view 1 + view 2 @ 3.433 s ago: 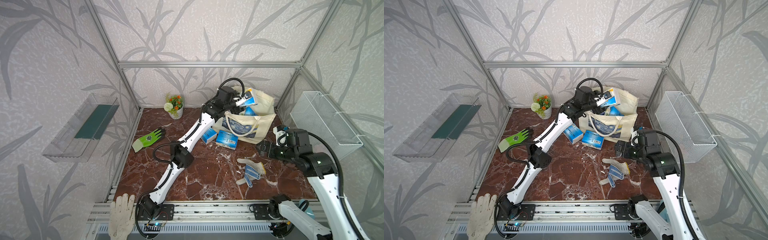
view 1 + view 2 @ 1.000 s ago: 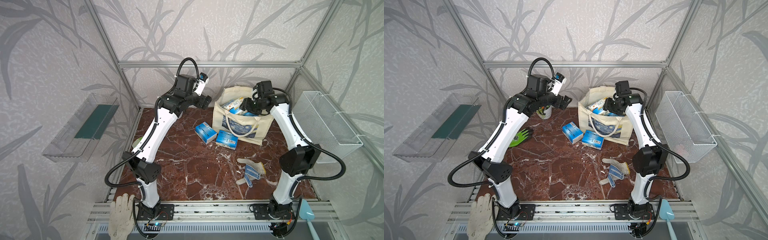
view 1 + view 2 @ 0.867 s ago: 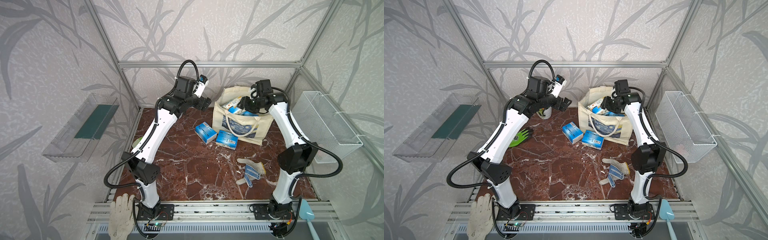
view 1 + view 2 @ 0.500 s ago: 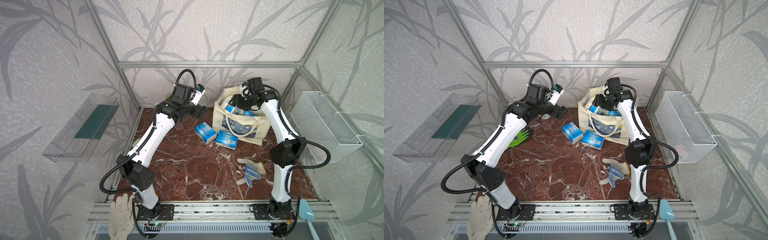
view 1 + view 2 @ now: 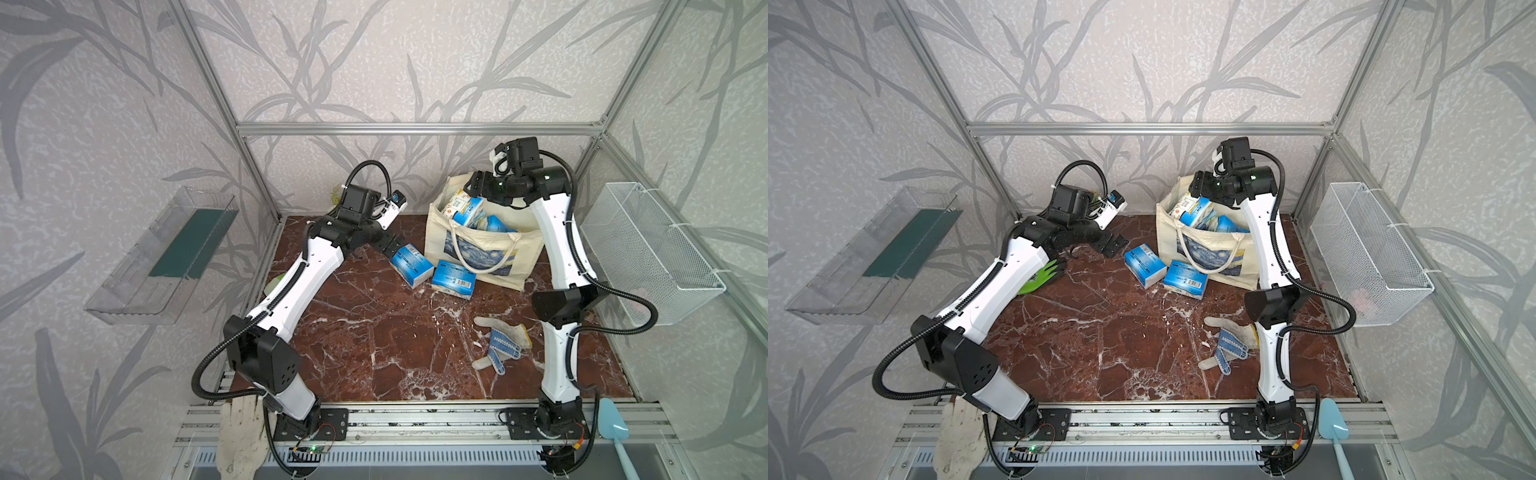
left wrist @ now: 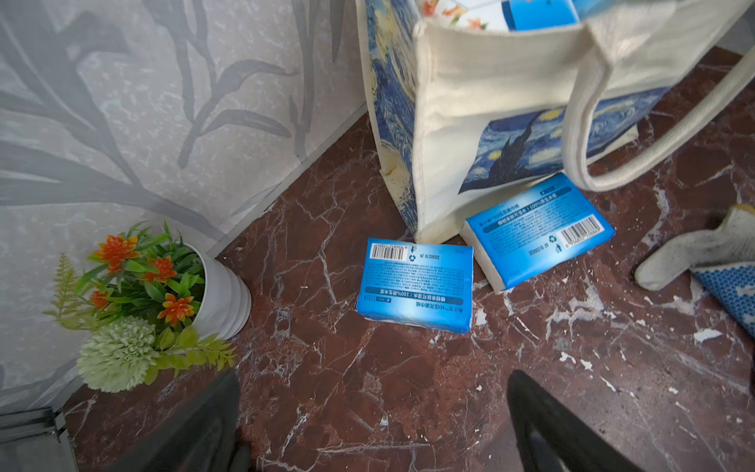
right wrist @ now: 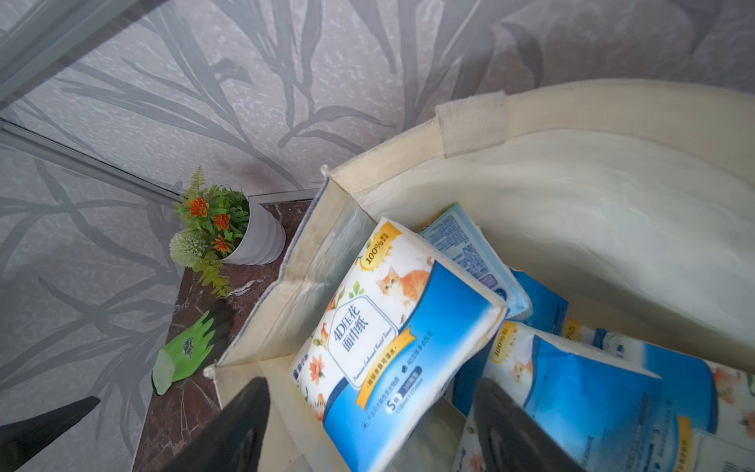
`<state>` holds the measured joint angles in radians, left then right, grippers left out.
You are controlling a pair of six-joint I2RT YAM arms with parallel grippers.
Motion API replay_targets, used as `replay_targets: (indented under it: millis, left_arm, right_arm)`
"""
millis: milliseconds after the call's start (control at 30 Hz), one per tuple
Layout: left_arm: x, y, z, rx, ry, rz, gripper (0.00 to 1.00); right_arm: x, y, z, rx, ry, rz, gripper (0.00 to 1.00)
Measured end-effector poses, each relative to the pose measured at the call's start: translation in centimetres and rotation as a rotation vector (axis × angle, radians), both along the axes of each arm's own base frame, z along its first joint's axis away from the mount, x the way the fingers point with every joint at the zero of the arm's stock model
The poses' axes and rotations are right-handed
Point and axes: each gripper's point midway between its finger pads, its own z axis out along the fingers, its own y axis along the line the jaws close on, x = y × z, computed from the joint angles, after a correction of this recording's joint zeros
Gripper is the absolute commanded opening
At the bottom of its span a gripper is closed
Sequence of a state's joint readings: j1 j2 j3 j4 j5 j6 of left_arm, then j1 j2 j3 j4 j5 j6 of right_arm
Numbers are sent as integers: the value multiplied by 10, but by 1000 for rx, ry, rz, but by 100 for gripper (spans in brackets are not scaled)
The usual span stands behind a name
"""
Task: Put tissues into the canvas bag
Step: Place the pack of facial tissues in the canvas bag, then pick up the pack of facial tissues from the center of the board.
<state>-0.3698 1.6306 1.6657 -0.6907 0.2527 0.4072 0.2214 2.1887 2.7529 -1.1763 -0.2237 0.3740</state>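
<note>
right hand (image 7: 369, 386) above canvas bag (image 7: 572, 106), lower tissues (image 7: 592, 392) mostly hidden beneath

Spread wide — left hand (image 6: 371, 380), right hand (image 7: 371, 384)

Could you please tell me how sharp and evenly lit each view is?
Both top views: soft, even light, sharp throughout, frame bars splayed by the wide lens. Left wrist view: barcodes on the floor tissues crisp, left gripper dark and soft. Right wrist view: print on the top pack in the canvas bag legible, right gripper blurred.
</note>
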Motion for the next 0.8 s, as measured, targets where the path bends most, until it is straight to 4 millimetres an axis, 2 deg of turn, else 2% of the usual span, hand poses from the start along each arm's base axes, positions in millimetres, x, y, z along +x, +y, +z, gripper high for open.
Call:
replay_targets:
  millis: [167, 267, 400, 600, 700, 800]
  left_arm:
    - [6, 18, -26, 21, 26, -97, 99]
    - [16, 21, -41, 29, 39, -149, 100]
    - [39, 8, -66, 1, 97, -216, 99]
    - [78, -14, -93, -129, 201, -194, 99]
    - [96, -19, -102, -179, 236, -124, 99]
    - [117, -24, -105, -207, 242, -45, 99]
  right_arm:
    - [-17, -12, 14, -32, -7, -11, 88]
    - [-41, -20, 26, -57, -8, -4, 88]
    - [-97, -33, 45, -79, -25, 16, 89]
    - [-199, -47, 61, -42, -149, 54, 89]
    - [-234, -52, 52, -29, -173, 63, 89]
    - [-259, -58, 29, -29, -147, 58, 89]
